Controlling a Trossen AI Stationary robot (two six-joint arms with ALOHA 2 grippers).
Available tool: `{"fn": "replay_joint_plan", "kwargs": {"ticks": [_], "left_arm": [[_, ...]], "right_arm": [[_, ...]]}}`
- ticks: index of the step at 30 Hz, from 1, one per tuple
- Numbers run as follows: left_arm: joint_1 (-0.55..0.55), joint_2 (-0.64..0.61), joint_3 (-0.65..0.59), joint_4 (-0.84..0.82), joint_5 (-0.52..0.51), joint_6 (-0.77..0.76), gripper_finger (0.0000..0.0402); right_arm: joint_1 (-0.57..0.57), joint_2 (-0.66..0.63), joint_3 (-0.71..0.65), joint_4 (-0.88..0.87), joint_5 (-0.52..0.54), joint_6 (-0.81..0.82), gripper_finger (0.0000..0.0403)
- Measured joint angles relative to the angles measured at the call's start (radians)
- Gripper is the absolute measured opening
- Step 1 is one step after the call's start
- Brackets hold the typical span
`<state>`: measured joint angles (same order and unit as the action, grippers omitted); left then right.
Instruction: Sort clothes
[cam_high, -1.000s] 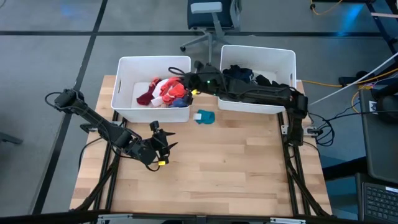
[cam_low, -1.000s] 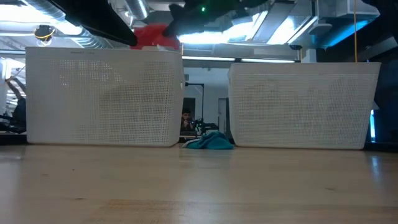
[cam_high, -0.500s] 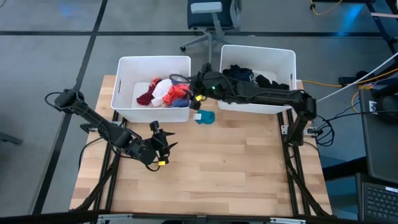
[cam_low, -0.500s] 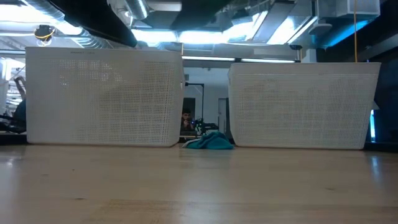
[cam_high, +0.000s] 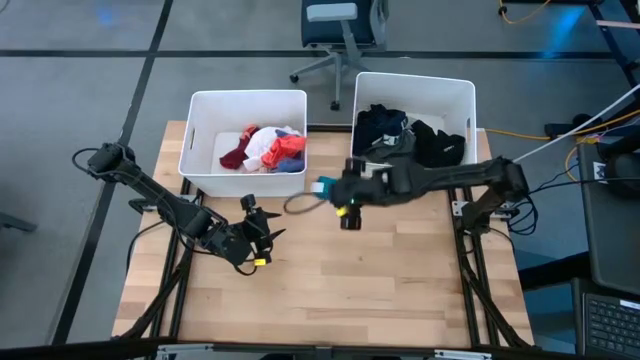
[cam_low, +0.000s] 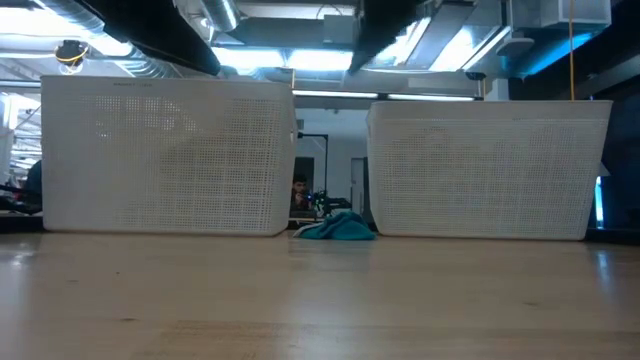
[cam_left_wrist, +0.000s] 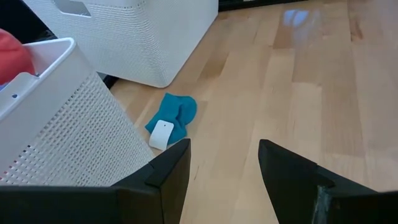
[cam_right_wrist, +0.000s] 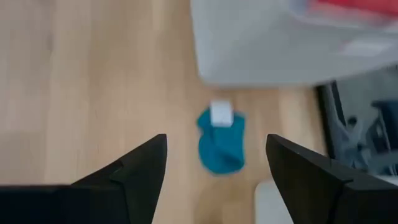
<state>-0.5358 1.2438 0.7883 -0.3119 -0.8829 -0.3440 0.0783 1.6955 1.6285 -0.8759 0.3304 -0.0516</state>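
To take the small teal fabric garment (cam_right_wrist: 221, 141) well, the right gripper (cam_right_wrist: 214, 171), fingers wide and empty, should descend straight at its twelve o'clock, while the left gripper (cam_left_wrist: 222, 163) waits, also wide.

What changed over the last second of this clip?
The right tool dropped a red garment onto the colourful pile in the left bin, then swung back out, open, above the teal garment on the table. The left tool, both bins and the teal garment stayed put.

A teal garment (cam_right_wrist: 220, 140) with a white tag (cam_right_wrist: 221, 114) lies on pale wood table (cam_high: 380, 280).
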Motion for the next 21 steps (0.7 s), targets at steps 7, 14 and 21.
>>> {"fn": "replay_joint_plan", "kwargs": {"ticks": [7, 14, 21], "left_arm": [[0.0, 0.0, 0.0, 0.001, 0.0, -0.008, 0.018], [0.0, 0.0, 0.0, 0.004, 0.0, 0.003, 0.018], [0.001, 0.0, 0.0, 0.009, 0.0, 0.01, 0.018]], "right_arm": [[0.018, 0.002, -0.29, 0.245, 0.084, 0.065, 0.0276], [-0.063, 0.026, -0.523, 0.624, 0.09, 0.071, 0.0276], [-0.143, 0.109, -0.563, 0.75, 0.028, 0.024, 0.0276]]}}
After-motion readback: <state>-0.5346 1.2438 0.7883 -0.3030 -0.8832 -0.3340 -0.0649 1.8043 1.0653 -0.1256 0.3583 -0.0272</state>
